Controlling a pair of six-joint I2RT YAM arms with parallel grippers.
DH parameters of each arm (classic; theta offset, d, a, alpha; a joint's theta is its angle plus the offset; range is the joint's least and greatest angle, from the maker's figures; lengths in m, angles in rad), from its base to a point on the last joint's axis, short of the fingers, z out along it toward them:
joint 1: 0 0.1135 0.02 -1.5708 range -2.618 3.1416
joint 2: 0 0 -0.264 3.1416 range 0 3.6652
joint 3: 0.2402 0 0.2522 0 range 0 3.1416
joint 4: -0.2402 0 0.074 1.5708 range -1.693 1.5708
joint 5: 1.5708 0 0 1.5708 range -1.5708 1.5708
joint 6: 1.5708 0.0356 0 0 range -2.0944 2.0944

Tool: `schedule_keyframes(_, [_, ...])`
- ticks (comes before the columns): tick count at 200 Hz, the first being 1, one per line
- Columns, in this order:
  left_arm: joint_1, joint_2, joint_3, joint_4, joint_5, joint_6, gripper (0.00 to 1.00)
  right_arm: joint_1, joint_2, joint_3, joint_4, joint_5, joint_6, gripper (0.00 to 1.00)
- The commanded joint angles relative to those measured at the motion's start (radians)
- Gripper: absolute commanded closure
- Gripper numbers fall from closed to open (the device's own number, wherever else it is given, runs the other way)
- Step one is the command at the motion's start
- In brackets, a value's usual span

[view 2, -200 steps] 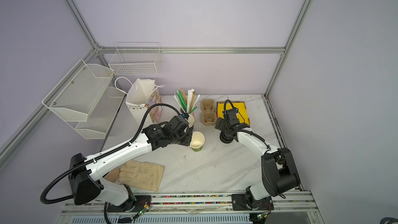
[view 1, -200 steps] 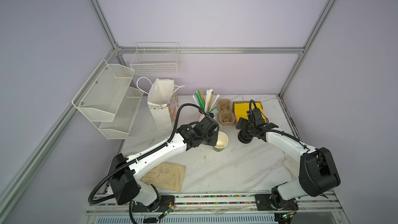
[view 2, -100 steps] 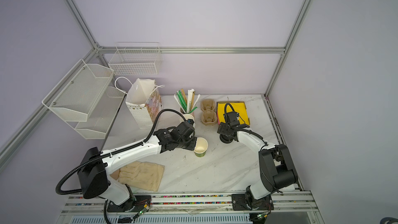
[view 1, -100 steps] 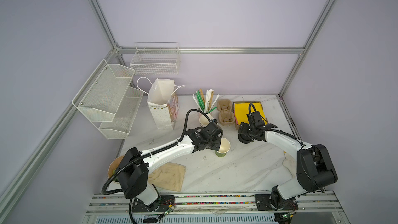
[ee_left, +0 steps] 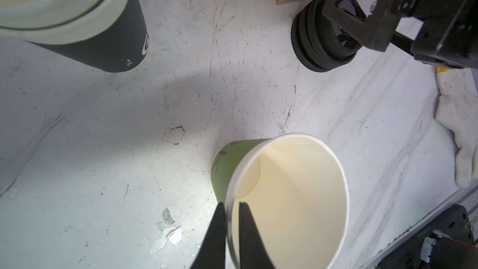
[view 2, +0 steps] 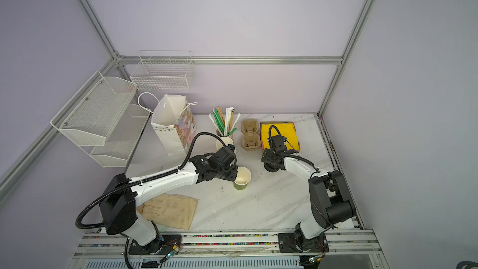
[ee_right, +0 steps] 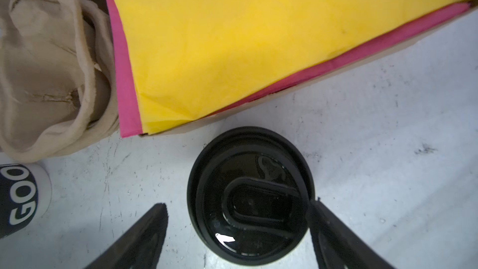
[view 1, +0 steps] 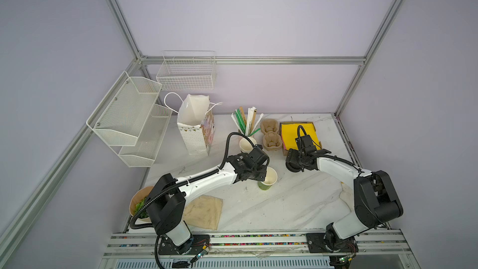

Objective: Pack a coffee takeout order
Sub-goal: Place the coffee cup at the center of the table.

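An open green paper cup (view 1: 267, 181) (ee_left: 284, 190) stands on the marble table. My left gripper (ee_left: 230, 204) is shut on its rim, one finger outside and one inside. My right gripper (ee_right: 238, 204) is open and straddles a black plastic lid (ee_right: 249, 197) (view 1: 293, 168). One fingertip (ee_right: 314, 204) touches the lid's edge. What lies under the lid looks dark and ribbed (ee_left: 323, 42). The brown pulp carrier (view 1: 270, 135) (ee_right: 44, 60) sits behind, next to the yellow paper sheet (view 1: 297, 133) (ee_right: 232, 34) in its cardboard box.
Nested lidless cups (view 1: 247, 144) (ee_left: 64, 9) stand by a holder of straws (view 1: 245, 122). A white gift bag (view 1: 196, 125) is at the back left, with wire racks (view 1: 129, 117) on the wall. A beige cloth (view 1: 204, 210) and a bowl (view 1: 139, 203) lie front left.
My left arm carried the green cup a little toward the table's front and its elbow came down. The right gripper stayed over the black lid.
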Motion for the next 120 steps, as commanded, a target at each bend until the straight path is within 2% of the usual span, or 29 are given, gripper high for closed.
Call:
schedule_keyframes(1, [-0.007, -0.01, -0.04, 0.026, 0.001, -0.001, 0.86, -0.003, 0.008, 0.009, -0.069, 0.032, 0.003, 0.11])
schedule_keyframes(44, [-0.007, -0.027, -0.046, 0.033, -0.027, 0.006, 0.79, -0.002, -0.031, 0.041, -0.102, 0.064, -0.008, 0.11])
schedule_keyframes(61, [-0.008, -0.032, -0.042, 0.033, -0.035, 0.012, 0.71, -0.002, -0.013, 0.043, -0.109, 0.083, -0.011, 0.11])
schedule_keyframes(86, [-0.007, -0.041, -0.037, 0.031, -0.044, 0.022, 0.65, -0.003, 0.019, 0.044, -0.114, 0.088, -0.013, 0.11])
schedule_keyframes(120, [-0.006, -0.072, -0.021, 0.02, -0.099, 0.055, 0.44, -0.003, 0.026, 0.047, -0.092, 0.08, -0.032, 0.13])
